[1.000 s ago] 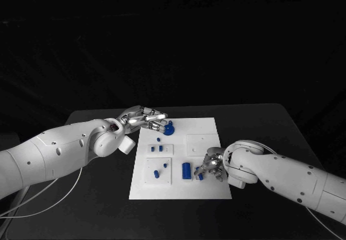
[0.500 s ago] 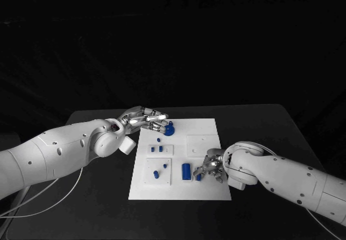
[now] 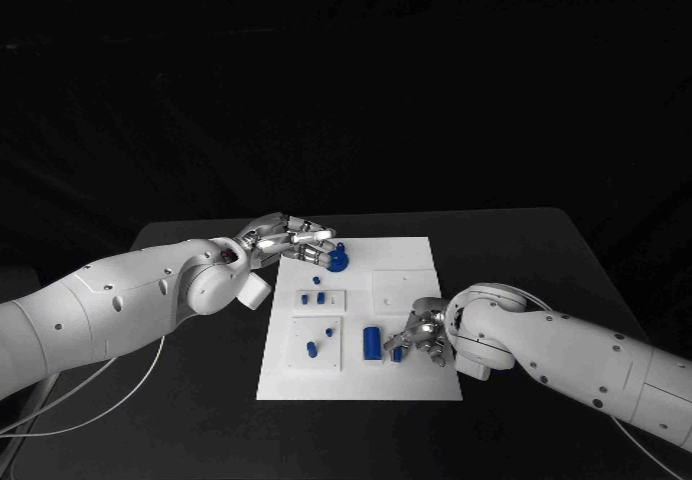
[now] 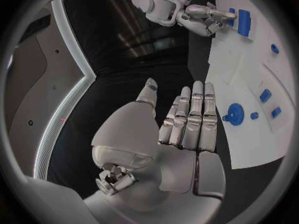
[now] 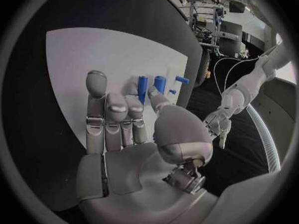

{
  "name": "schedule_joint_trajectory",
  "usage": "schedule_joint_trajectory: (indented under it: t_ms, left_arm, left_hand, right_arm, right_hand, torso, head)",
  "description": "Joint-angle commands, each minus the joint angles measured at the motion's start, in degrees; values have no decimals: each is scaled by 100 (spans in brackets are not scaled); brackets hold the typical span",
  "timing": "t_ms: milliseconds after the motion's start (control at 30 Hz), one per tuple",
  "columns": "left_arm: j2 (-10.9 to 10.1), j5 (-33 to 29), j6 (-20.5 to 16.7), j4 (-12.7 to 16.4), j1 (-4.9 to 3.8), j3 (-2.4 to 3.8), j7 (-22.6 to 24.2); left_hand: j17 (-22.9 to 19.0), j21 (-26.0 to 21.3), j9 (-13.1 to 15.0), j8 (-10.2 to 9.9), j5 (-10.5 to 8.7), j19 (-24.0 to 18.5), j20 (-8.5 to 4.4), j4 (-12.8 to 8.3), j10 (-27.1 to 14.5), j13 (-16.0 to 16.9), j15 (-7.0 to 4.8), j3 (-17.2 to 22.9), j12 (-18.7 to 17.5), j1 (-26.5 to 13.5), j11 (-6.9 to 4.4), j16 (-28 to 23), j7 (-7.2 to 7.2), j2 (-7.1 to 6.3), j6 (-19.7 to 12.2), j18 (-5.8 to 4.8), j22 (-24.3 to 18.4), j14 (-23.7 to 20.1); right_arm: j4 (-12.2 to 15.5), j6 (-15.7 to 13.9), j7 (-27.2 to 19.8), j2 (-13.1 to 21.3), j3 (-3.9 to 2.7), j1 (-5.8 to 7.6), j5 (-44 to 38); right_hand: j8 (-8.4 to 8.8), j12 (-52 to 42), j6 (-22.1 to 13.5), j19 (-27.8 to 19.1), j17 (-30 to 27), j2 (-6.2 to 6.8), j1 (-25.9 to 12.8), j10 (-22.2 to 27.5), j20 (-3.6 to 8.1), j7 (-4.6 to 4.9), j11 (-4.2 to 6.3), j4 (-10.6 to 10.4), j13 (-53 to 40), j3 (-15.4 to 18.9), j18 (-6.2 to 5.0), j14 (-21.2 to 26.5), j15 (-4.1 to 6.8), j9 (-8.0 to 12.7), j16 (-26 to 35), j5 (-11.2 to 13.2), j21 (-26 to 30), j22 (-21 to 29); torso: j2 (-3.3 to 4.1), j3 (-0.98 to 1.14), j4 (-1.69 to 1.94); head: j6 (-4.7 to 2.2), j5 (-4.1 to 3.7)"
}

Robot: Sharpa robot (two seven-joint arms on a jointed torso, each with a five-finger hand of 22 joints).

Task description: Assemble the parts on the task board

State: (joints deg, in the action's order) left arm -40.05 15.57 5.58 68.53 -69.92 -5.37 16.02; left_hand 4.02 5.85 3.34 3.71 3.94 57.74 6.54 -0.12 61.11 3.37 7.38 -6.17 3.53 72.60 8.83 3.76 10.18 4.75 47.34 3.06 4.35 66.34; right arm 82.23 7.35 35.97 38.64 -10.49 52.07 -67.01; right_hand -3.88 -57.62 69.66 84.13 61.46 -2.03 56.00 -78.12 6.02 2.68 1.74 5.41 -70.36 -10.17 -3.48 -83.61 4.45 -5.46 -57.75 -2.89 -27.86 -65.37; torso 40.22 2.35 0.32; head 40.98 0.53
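The white task board (image 3: 361, 385) lies mid-table. My left hand (image 3: 289, 238) hovers at its far left corner, fingers straight and together, holding nothing (image 4: 187, 129). Just beyond its fingertips a round blue part (image 3: 336, 260) stands on the board (image 4: 234, 115). My right hand (image 3: 418, 335) is over the board's near right area, fingers curled (image 5: 118, 119). Its thumb reaches toward a tall blue block (image 3: 372, 342) and a smaller blue piece (image 3: 397, 353); I see nothing gripped. In the right wrist view these blue pieces (image 5: 144, 87) stand just past the thumb tip.
Two small blue parts (image 3: 312, 297) sit in a recess left of the board's centre, and two more (image 3: 312, 348) lie in the near-left recess. A bare square recess (image 3: 401, 285) is at the right. Black table (image 3: 548, 260) surrounds the board.
The right hand has shifted very slightly toward the near edge of the board. The left hand and the parts stay where they were.
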Motion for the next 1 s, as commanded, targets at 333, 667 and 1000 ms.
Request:
schedule_joint_trajectory:
  t_ms: [333,667,1000]
  left_arm:
    - [10,-36,94,2,-1,4,31]
    - [17,-98,119,6,-1,4,5]
    - [22,-139,195,-23,-1,4,-34]
  left_hand:
    - [8,-9,-6,-4,27,13,31,12,-19,5,6,28,-15,16,-11,-12,-8,30,-1,24,-6,-24]
    - [8,-9,-6,-4,27,13,31,12,-19,5,6,28,-15,16,-11,-12,-8,30,-1,24,-6,-24]
    - [7,-10,-7,-7,27,13,31,-2,-16,5,7,27,-14,27,-12,-13,-7,19,-9,24,-6,-28]
  right_arm:
    - [20,87,-125,16,31,-35,66]
    - [100,-73,-185,73,30,-30,-29]
    - [206,-133,-185,151,23,20,-166]
  right_hand:
    - [19,61,-12,227,49,12,38,-3,39,3,22,-139,-17,313,2,-1,51,76,27,14,14,5]
    - [20,75,-38,230,59,-18,11,-10,43,4,24,-221,-31,348,-4,-3,55,83,49,13,22,12]
    - [19,84,-31,231,72,11,-19,-16,43,2,26,-238,-41,285,-5,-8,56,81,57,14,20,20]
  torso:
    - [1,-1,3]
    - [-1,-2,2]
    - [-2,-3,2]
  head:
    - [19,17]
    - [4,50]
    - [3,30]
